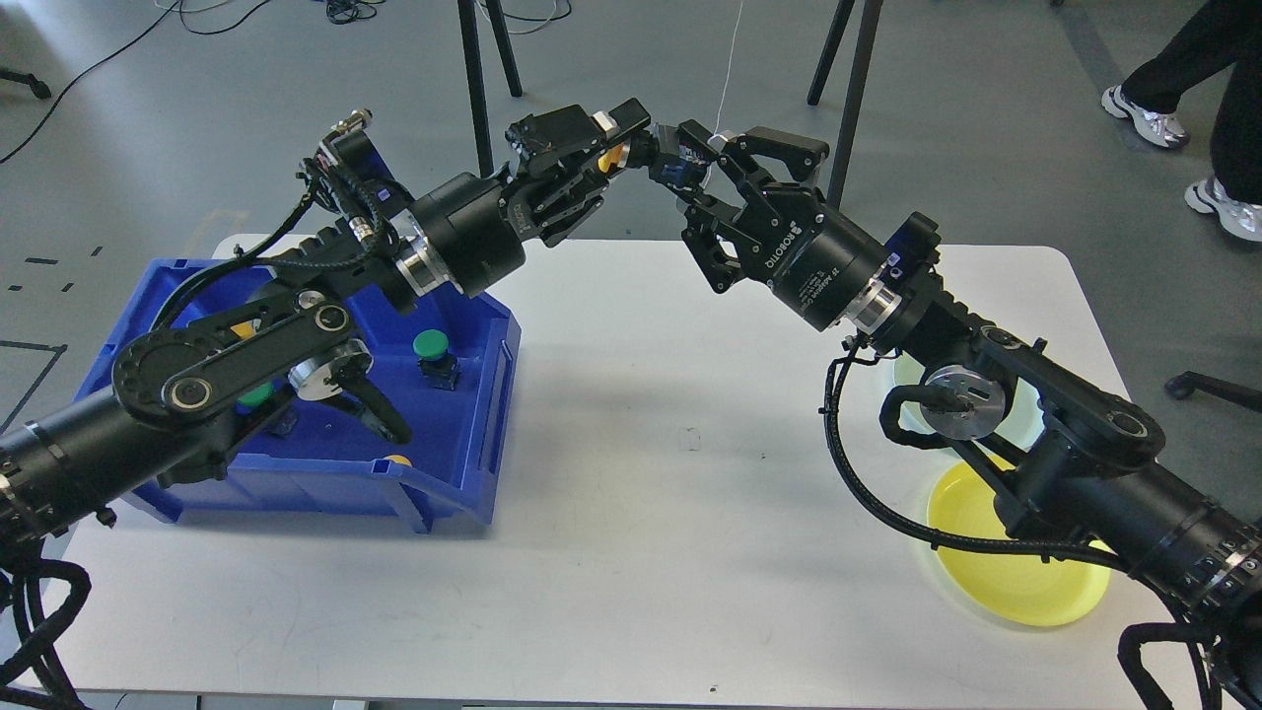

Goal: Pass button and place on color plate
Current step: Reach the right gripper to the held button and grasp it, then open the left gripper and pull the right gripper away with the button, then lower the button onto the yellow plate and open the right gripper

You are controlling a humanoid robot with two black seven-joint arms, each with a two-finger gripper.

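A button with a yellow cap (614, 155) and a dark blue-black body (678, 161) hangs in the air above the table's far edge. My left gripper (623, 136) is shut on its cap end. My right gripper (690, 166) comes in from the right, and its fingers (702, 134) are closed in around the button's body. Both grippers hold the button between them. The yellow plate (1020, 584) lies at the front right of the table, partly under my right arm. A pale green plate (1031, 414) lies behind it, mostly hidden by the arm.
A blue bin (473, 424) stands on the left of the white table (651, 513), holding a green button (431, 344), another green one (258, 394) and a yellow one (398, 460). Tripod legs and a person's feet are on the floor beyond.
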